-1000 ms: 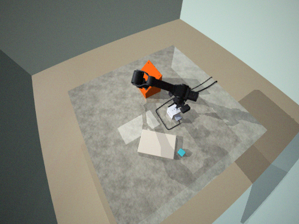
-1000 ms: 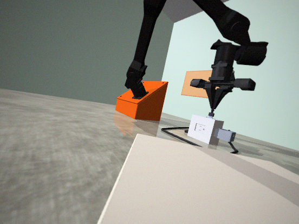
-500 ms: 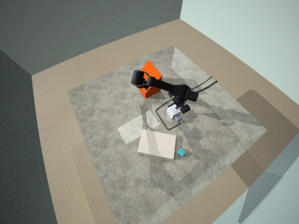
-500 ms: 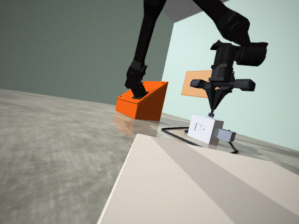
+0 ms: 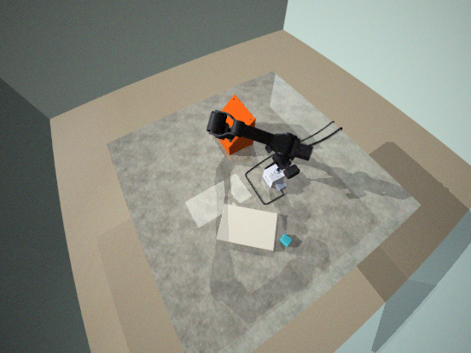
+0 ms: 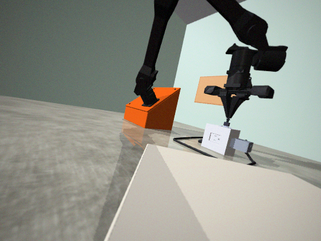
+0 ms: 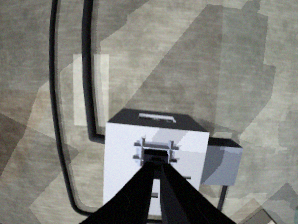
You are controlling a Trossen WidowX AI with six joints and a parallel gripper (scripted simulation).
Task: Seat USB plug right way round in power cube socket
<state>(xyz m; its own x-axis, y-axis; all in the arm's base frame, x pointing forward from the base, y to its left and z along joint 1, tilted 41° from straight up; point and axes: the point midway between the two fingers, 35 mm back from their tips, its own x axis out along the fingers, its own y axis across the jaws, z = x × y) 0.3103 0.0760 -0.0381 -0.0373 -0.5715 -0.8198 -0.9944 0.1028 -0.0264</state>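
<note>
The white power cube [image 5: 271, 176] [image 6: 219, 148] [image 7: 119, 167] stands on the table with its top facing up. The small dark USB plug [image 6: 226, 124] [image 7: 155, 156] is upright at the socket on the cube's top, in front of the fingertips in the wrist view. My gripper [image 6: 227, 119] [image 7: 156, 169] points straight down over the cube and is shut on the plug. Little of the plug shows between the fingertips and the top face. The plug's metal end is hidden, and I cannot tell which way round it is.
A grey adapter [image 5: 280, 187] [image 6: 242, 145] [image 7: 223, 162] sticks out of the cube's side. A black cable [image 5: 265, 204] [image 7: 53, 75] loops around the cube. A cream box [image 5: 252, 228] [image 6: 232, 201] and a teal cube [image 5: 286, 240] lie nearby. The orange wedge [image 5: 240, 111] [image 6: 160, 120] stands at the arm's base.
</note>
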